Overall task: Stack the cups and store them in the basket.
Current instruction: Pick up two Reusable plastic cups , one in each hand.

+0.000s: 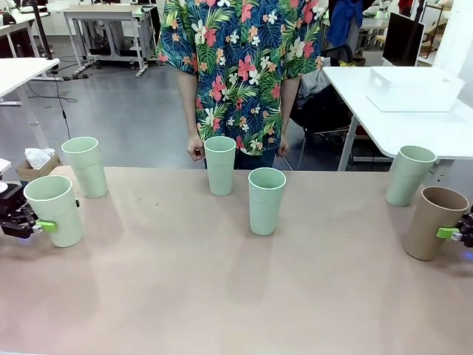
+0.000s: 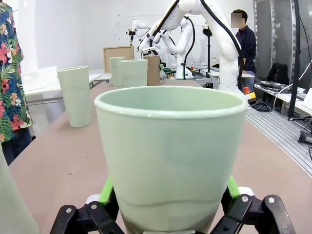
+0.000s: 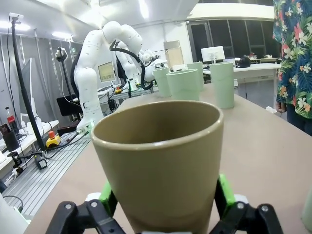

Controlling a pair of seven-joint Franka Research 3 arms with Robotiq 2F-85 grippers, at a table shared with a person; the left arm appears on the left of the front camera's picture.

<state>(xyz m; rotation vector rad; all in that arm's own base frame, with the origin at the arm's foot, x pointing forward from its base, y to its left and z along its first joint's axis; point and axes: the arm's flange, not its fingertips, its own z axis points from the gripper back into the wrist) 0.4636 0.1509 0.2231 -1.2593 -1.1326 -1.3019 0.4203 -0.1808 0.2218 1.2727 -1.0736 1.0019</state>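
Cups (image 1: pixel 266 201) all stand upright, mouths up, empty. The left gripper (image 2: pixel 169 191) clasps a mint cup (image 2: pixel 170 146) at the frame's left edge, pads (image 2: pixel 106 191) against its walls. The right gripper (image 3: pixel 165 195) clasps the tan cup (image 3: pixel 158 161) at the right edge. Each has a free neighbour just beyond: the rear-left cup (image 1: pixel 85 166) and the rear-right cup (image 1: pixel 409 174). The basket (image 1: pixel 410 100), upper right on a side table (image 1: pixel 414 133), looks empty and lies nearer the right arm.
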